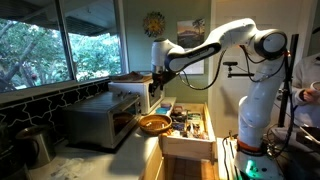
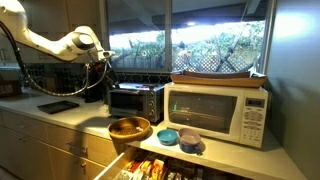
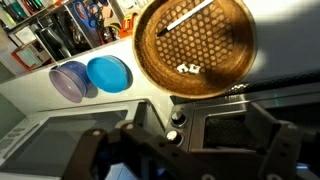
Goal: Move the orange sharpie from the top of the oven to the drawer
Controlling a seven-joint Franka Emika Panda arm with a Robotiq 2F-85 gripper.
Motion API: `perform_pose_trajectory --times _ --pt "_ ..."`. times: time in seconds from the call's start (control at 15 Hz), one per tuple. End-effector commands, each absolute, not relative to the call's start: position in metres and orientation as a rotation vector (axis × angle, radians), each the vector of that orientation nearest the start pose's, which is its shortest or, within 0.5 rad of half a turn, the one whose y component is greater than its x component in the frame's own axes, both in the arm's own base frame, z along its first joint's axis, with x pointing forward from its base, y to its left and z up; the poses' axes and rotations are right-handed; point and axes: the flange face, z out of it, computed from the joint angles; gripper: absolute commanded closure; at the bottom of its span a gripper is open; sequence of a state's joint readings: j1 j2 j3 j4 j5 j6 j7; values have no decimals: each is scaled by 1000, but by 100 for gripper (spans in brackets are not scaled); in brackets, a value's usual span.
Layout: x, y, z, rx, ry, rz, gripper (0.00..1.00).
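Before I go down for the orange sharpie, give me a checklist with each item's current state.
1. Drawer open: ok, pulled out in both exterior views.
2. Sharpie spotted on the oven top: cannot tell, not made out in any view.
3. Gripper open, empty: ok, jaws spread in the wrist view.
4. Gripper above the oven: not yet, in front of it.
5. Route to drawer free: not ok, wooden bowl stands on the counter beside it; lift over.
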State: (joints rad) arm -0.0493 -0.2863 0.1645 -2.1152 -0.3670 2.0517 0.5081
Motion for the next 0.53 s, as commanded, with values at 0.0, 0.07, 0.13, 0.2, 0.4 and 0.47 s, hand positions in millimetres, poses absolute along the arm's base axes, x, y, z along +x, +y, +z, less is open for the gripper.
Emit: perform_pose_trajectory --times 0.0,0.07,0.13,0.2,0.4,0.47 --pt "535 35 593 -3266 768 -615 0" --pt "546 32 606 -3225 854 -633 0" --pt "555 29 617 -3182 935 -650 0" --pt "566 26 628 -3138 1017 -658 0" --pt "595 17 651 -3008 1247 -655 0" --pt "603 15 651 -2969 1319 -632 0"
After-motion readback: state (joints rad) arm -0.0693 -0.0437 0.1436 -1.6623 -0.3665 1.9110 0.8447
